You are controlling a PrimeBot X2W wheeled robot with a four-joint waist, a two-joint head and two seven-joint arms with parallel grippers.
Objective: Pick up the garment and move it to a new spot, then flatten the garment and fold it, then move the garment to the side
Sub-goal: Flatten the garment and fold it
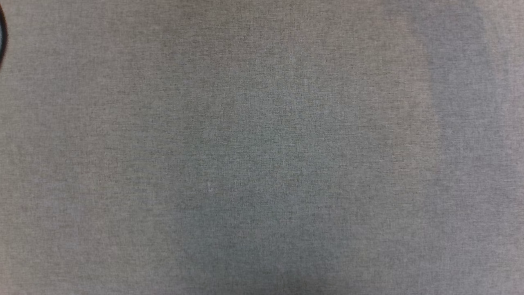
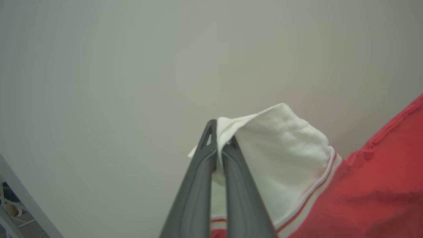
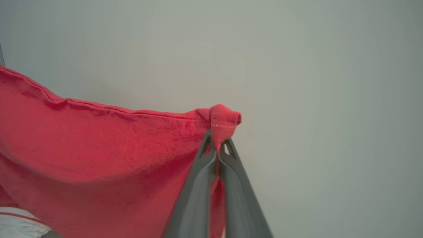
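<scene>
Garment aloft, slung between both claws: left claw clenched on its white sleeve edge, right claw clenched on a red hemmed corner; pick-up looks done, while set-down at a new spot, flattening, folding and the shift aside seem left.

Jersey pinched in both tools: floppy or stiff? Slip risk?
Likely floppy: the garment sags, its top edge rising away from the right tool. Probably light: the left tool carries it by a small fold of the white sleeve. Slip seems possible, since little cloth sits in either pinch.
</scene>
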